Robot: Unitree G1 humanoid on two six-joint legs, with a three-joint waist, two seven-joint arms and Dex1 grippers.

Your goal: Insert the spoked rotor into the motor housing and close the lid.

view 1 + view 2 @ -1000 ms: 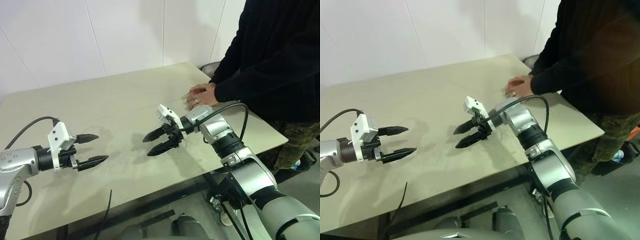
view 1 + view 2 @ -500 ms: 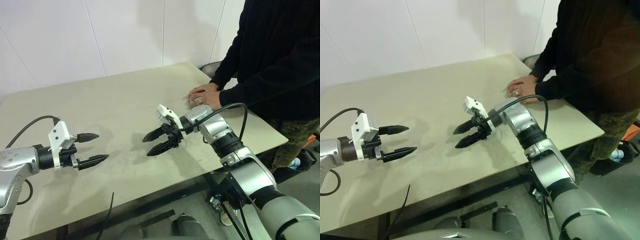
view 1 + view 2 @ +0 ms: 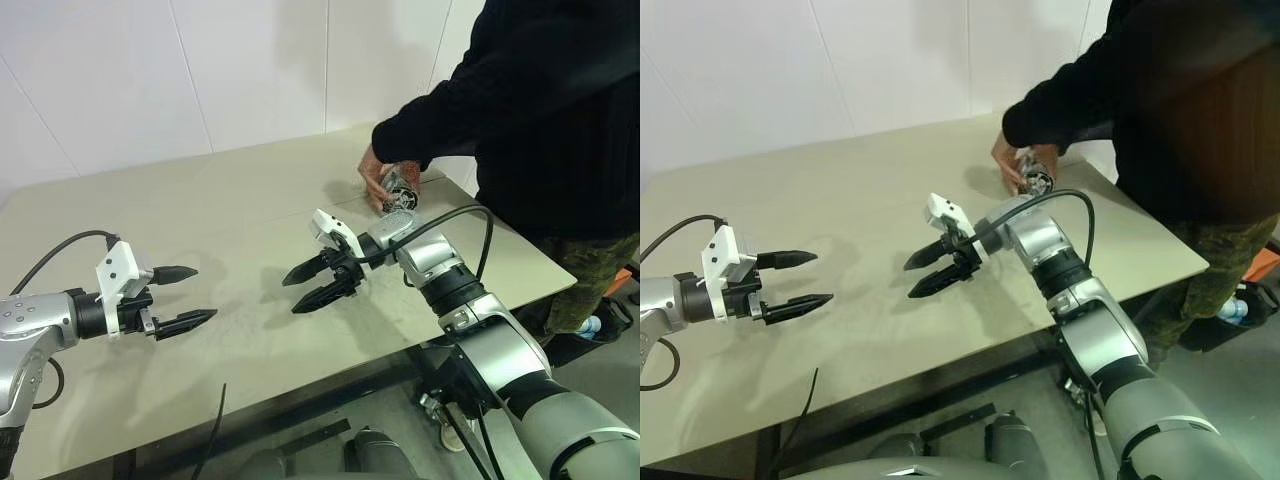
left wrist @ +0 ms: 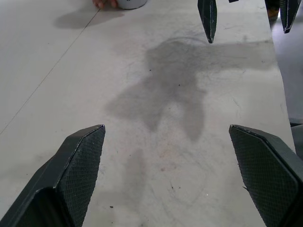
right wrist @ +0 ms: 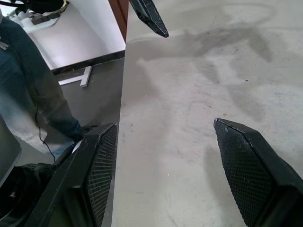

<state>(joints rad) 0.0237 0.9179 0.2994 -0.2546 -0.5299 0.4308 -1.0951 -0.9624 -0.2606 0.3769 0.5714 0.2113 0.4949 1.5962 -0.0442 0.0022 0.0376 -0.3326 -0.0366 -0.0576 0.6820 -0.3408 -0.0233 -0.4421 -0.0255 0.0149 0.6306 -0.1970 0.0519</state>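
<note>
At the table's far right, a person's hand (image 3: 377,178) holds a small round silver-and-dark part (image 3: 401,187) on the tabletop; I cannot tell whether it is the motor housing. Its pale rim (image 4: 130,4) also shows in the left wrist view. The spoked rotor seems to show under the person's hand; the lid is out of view. My left gripper (image 3: 205,293) hovers open over the table's near left with nothing in it. My right gripper (image 3: 290,295) hovers open over the table's middle, also with nothing in it, its tips pointing toward the left gripper. About a hand's width of bare table separates them.
The beige table (image 3: 230,200) has its front edge close beneath both arms. A person in a black top (image 3: 540,110) stands at the right edge and leans over the far right corner. Another person's legs (image 5: 28,85) stand past the table's left edge.
The person's hand has lifted off the table and now holds a round part at the far right corner, arm reaching further over. Both grippers have stayed in place, open.
</note>
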